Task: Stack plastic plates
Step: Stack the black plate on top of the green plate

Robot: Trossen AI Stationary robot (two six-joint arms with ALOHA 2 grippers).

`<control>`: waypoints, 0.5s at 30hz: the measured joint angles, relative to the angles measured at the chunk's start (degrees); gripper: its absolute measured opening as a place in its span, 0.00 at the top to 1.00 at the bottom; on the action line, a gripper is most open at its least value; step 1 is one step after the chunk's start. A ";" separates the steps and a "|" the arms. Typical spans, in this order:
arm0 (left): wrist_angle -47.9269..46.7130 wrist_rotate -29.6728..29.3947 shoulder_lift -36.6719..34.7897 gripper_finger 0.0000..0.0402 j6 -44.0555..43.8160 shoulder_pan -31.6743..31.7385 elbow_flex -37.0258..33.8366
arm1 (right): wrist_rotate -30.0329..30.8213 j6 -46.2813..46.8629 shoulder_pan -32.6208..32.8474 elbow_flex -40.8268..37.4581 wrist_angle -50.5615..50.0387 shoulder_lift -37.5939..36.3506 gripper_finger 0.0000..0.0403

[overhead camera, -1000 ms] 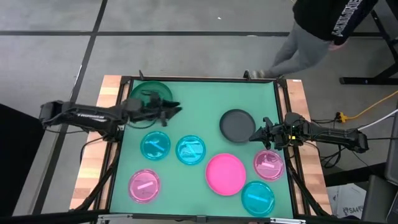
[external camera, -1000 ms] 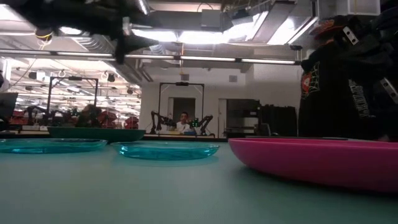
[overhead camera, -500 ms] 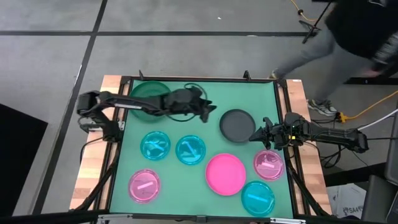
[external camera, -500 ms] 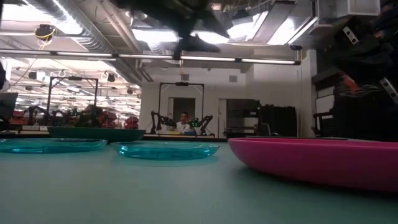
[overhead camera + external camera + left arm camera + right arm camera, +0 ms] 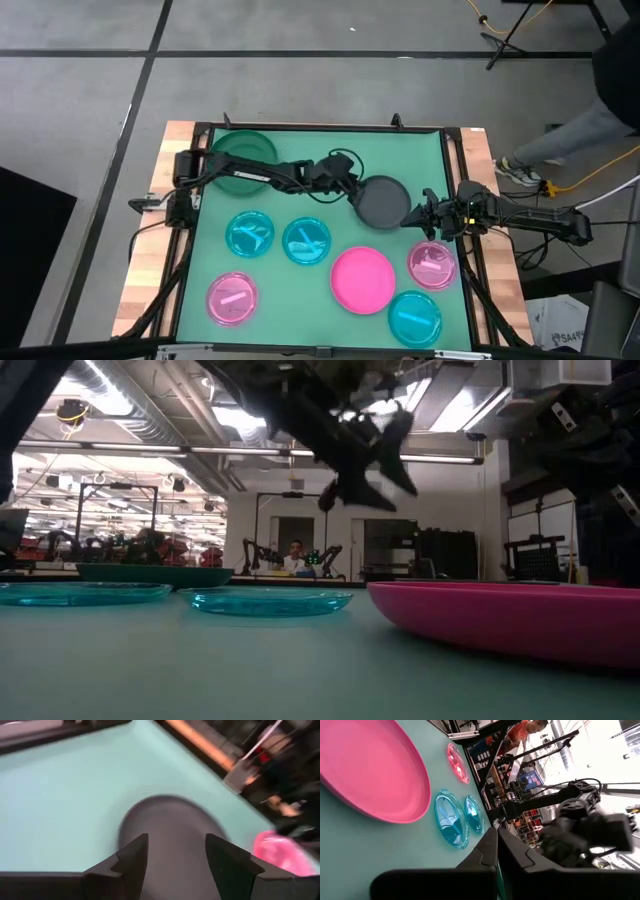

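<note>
My left hand (image 5: 352,190) hangs above the bench (image 5: 320,145), at the near edge of the dark grey plate (image 5: 382,202), fingers apart. The plate sits just ahead of that hand, toward my right side, so the coming move turns on reaching a little further along the arm's own line and down onto the rim. It is round, with no long axis to line up on. My right hand (image 5: 413,218) waits just beside the same plate's opposite edge, fingers together; it is about as near, but my left is the one reaching.

My left wrist view puts the grey plate (image 5: 167,832) right between my open fingers (image 5: 132,857), which the overhead view cannot confirm. The low view shows that hand (image 5: 365,465) well clear of the surface. Overhead shows the green plate (image 5: 240,162) at the far left corner, likely the base of the stack.
</note>
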 joint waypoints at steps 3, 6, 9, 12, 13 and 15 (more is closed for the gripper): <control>-0.19 -0.39 2.52 0.52 -0.03 0.01 0.00 | 0.00 0.00 0.00 0.00 0.00 0.00 0.99; -0.23 -0.62 4.77 0.52 -0.05 0.01 0.02 | 0.00 0.00 0.02 0.00 0.00 0.00 0.99; -0.18 -1.36 6.65 0.52 -1.27 0.01 0.02 | 0.00 -0.01 0.01 0.00 0.00 0.00 0.99; -0.19 -1.46 8.36 0.53 -2.81 0.01 0.04 | 0.00 0.00 0.00 0.00 0.00 0.00 0.99; -0.21 -1.47 8.82 0.53 -2.92 0.01 0.04 | 0.00 0.00 0.00 0.00 0.00 0.00 0.99; -0.23 -1.50 9.51 0.53 -2.92 0.01 0.04 | 0.00 0.00 0.00 0.00 0.00 0.00 0.99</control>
